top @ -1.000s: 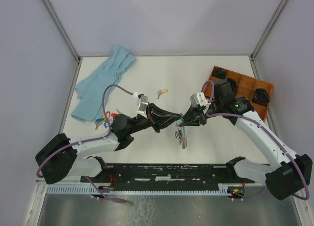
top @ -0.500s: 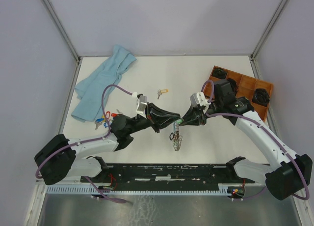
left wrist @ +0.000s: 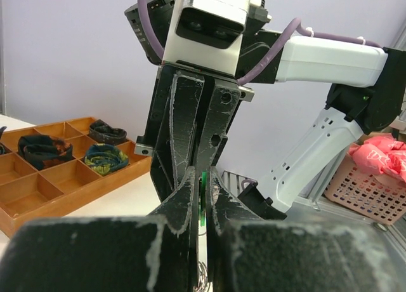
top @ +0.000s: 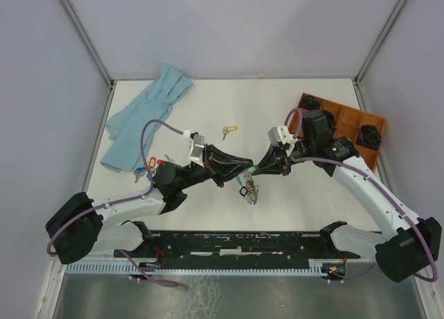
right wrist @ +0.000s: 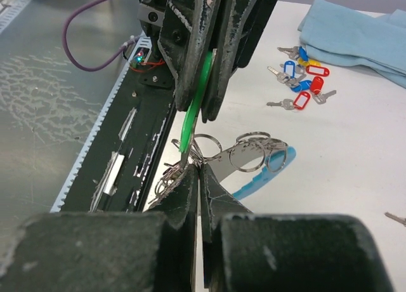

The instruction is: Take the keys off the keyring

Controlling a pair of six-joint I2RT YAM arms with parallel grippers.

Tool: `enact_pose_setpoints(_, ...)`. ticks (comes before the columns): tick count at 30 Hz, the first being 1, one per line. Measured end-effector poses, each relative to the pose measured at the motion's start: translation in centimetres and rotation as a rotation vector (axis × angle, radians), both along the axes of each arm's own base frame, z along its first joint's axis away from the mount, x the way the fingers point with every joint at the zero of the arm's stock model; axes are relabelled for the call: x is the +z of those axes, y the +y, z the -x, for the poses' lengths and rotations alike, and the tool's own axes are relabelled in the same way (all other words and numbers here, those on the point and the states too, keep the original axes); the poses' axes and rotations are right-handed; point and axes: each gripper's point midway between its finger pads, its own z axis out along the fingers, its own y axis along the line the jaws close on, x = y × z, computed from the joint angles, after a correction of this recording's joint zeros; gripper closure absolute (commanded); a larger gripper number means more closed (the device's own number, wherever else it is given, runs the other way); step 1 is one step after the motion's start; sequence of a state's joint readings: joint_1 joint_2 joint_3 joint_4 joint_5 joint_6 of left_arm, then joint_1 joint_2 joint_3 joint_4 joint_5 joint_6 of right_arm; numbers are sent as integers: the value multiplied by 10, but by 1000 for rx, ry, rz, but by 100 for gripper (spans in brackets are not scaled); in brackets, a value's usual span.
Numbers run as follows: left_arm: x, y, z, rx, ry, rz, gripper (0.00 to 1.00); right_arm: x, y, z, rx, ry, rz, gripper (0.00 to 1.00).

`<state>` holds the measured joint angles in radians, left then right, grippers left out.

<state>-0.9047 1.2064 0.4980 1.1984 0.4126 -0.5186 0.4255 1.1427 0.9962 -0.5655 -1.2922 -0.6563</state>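
Observation:
Both grippers meet tip to tip above the middle of the table. My left gripper [top: 245, 170] is shut on a green key tag [right wrist: 195, 108], which also shows edge-on between its pads as a green strip [left wrist: 203, 200]. My right gripper [right wrist: 200, 169] is shut where the small rings bunch at the tag's lower end. The keyring [top: 249, 189] hangs below the tips, with silver rings [right wrist: 254, 149] and its light blue sheathed stretch [right wrist: 269, 172] well above the table. The silver keys on it are mostly hidden behind my right fingers.
Loose keys with red and blue tags [top: 147, 168] lie at the left beside a light blue cloth [top: 146, 118]. One yellow-tagged key [top: 229, 130] lies behind the grippers. A wooden compartment tray [top: 347, 121] holding dark items stands at the right.
My right gripper has shut at the base of the green tag. Both grippers have shifted slightly back and left, and the hanging keyring has swung left and risen with them.

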Motion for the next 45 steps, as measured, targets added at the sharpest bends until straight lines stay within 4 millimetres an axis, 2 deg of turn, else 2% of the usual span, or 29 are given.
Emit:
enact_pose_setpoints(7,8,12,-1,54,-17,32,97,9,7,-6,-34,126,-26,99)
enact_pose_setpoints(14,7,19,-14,143,-31,41,97,9,16,-20,-109,300,-39,99)
enact_pose_setpoints(29,7,40,-42,342,-23,99,97,19,26,-55,-380,676,-78,99)
enact_pose_setpoints(36,3,47,-49,393,-6,99,97,17,27,-62,-436,744,-83,99)
enact_pose_setpoints(45,4,56,-49,425,4,108,97,16,27,-68,-472,750,-91,99)
